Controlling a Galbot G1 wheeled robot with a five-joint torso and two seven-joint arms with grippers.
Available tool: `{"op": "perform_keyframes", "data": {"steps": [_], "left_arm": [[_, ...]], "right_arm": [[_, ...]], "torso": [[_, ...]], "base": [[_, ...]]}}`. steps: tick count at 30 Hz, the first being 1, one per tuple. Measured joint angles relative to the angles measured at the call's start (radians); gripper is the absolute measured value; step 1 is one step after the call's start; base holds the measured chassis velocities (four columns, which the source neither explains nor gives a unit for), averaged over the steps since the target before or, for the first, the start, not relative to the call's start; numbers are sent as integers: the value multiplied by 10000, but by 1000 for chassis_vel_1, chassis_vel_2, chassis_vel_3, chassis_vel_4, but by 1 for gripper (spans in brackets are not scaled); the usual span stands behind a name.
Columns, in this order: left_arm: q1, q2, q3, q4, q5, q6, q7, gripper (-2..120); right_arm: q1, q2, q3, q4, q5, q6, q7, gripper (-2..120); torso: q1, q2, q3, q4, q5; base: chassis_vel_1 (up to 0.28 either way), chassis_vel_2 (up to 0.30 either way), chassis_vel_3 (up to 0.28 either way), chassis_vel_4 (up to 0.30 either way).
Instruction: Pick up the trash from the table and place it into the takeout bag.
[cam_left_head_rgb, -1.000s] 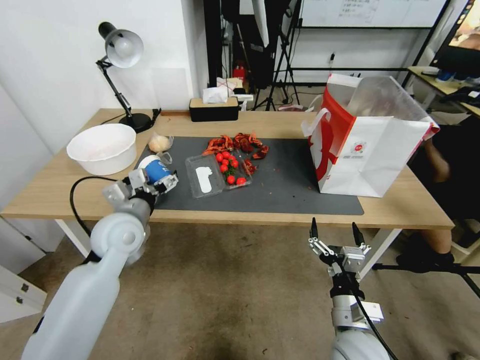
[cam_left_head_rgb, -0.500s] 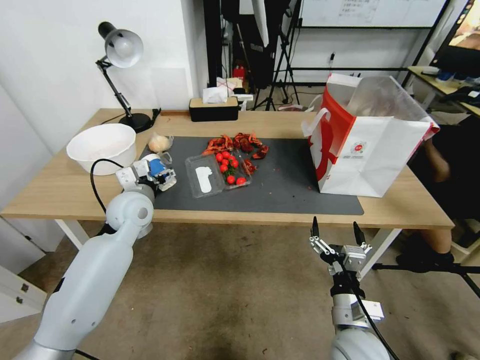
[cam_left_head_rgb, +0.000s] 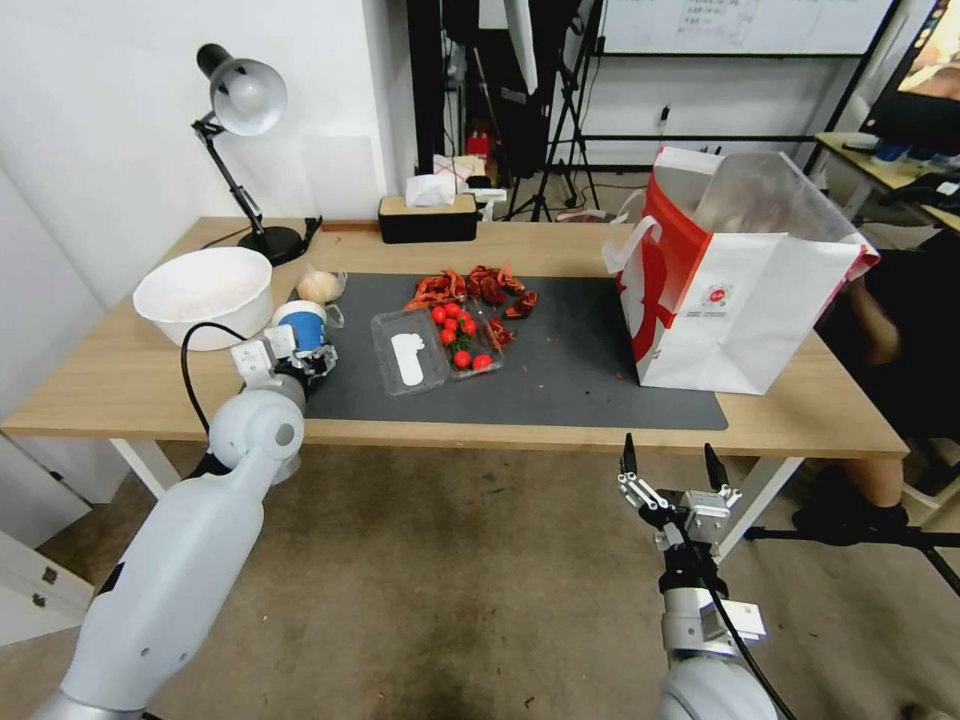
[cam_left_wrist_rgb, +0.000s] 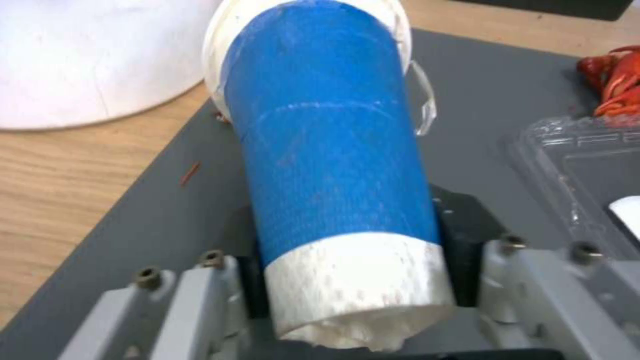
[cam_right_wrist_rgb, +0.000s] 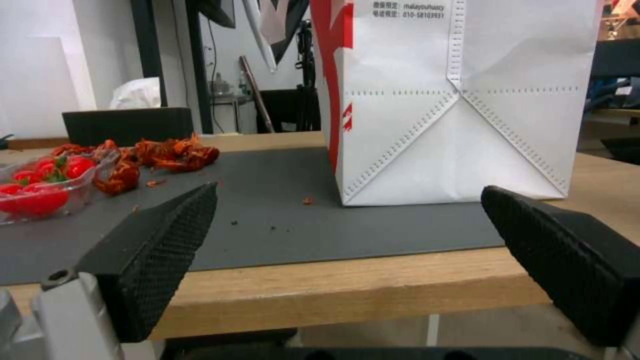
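The blue white-lidded cup (cam_left_wrist_rgb: 333, 165) is clamped between the fingers (cam_left_wrist_rgb: 467, 235) of the left gripper (cam_left_head_rgb: 290, 357), its white base nearest the palm and its lid end pointing away, over the left end of the dark mat on the table (cam_left_head_rgb: 130, 385). The grasp step is judged to be in hand. Next, a lift and a carry across to the takeout bag (cam_left_head_rgb: 745, 300), well apart from these fingers, is called for. The right gripper (cam_left_head_rgb: 668, 462) is held wide open and empty below the table edge.

Setting was a studio-like lab: tripods (cam_left_head_rgb: 560, 120), whiteboard (cam_left_head_rgb: 740, 25), desk lamp (cam_left_head_rgb: 240, 100), bare concrete floor (cam_left_head_rgb: 470, 580).
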Motion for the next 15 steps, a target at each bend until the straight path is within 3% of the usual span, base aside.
{"op": "perform_keyframes", "data": {"steps": [2,8,11,12,15], "left_arm": [[186,43,-36,-158,224,-203,326,34],[539,207,-100,-662,632,-683,1306,17],[750,388,-121,-1066,676,-1442,2759,5],[750,388,-121,-1066,676,-1442,2759,5],[742,586,79,-1201,689,-2603,4297,3]], "right_arm": [[-29,8,0,6,-11,10,1,98],[-45,43,-1,14,-31,19,5,97],[-12,69,-12,-7,-38,22,6,97],[-12,69,-12,-7,-38,22,6,97],[30,88,-17,-72,-41,39,6,96]], "torso": [[0,0,0,0,-1],[-2,2,0,1,-1],[-2,2,0,0,1],[-2,2,0,0,1],[-2,2,0,1,0]], "base": [[0,0,0,0],[0,0,0,0],[0,0,0,0],[0,0,0,0],[0,0,0,0]]}}
